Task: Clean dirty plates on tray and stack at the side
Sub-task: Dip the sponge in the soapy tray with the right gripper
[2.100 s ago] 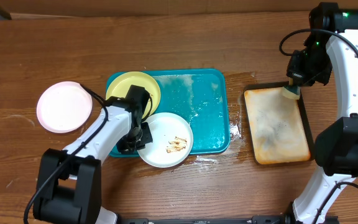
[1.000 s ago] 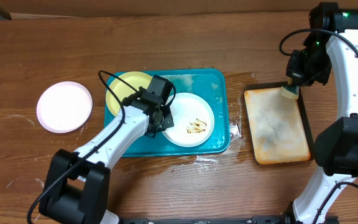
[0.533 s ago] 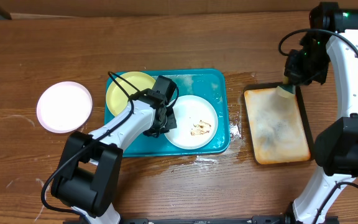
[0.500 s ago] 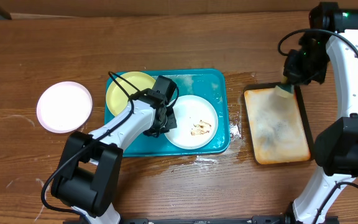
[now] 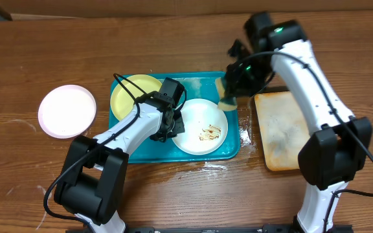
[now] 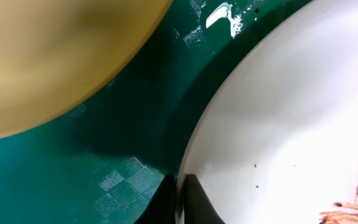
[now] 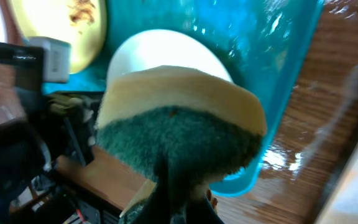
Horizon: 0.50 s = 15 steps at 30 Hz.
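Note:
The teal tray (image 5: 206, 87) holds a pale yellow-green plate (image 5: 135, 96) at its left and a white plate (image 5: 196, 129) with brown smears (image 5: 210, 133) at its right. My left gripper (image 5: 174, 123) is shut on the white plate's left rim; in the left wrist view the fingers (image 6: 194, 200) pinch the rim of the white plate (image 6: 291, 106), beside the yellow-green plate (image 6: 48, 56). My right gripper (image 5: 233, 87) is shut on a yellow and green sponge (image 5: 227, 101) above the tray's right edge. The sponge (image 7: 179, 124) fills the right wrist view, over the white plate (image 7: 166, 46).
A second white plate (image 5: 67, 110), pinkish in tint, lies on the wooden table left of the tray. A smaller dark-rimmed tan tray (image 5: 289, 133) lies to the right. Water is spilled on the table (image 5: 212, 167) by the teal tray's front right corner.
My left gripper pulled the smeared white plate right, further into the tray, then held still. My right arm swung left with the sponge from the tan tray to the teal tray's right edge.

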Tool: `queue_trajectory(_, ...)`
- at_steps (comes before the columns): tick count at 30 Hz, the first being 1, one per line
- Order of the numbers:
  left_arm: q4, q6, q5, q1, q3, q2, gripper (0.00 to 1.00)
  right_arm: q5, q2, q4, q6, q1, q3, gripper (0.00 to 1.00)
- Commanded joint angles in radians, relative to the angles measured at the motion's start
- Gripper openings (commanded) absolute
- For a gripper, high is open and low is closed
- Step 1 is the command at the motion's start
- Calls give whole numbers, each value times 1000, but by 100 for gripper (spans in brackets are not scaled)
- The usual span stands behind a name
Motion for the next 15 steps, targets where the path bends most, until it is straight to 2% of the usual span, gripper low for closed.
queue_trajectory(1,-8,23,16,-2,-3,42,4,227,-32,50,264,9,-107,4)
queue_trajectory(6,-18,24,16,-2,-3,42,4,305,-32,116,318,-74,-222,4)
queue_trajectory(15,-21,24,16,-2,-3,42,4,425,-32,110,332,-261,-274,4)
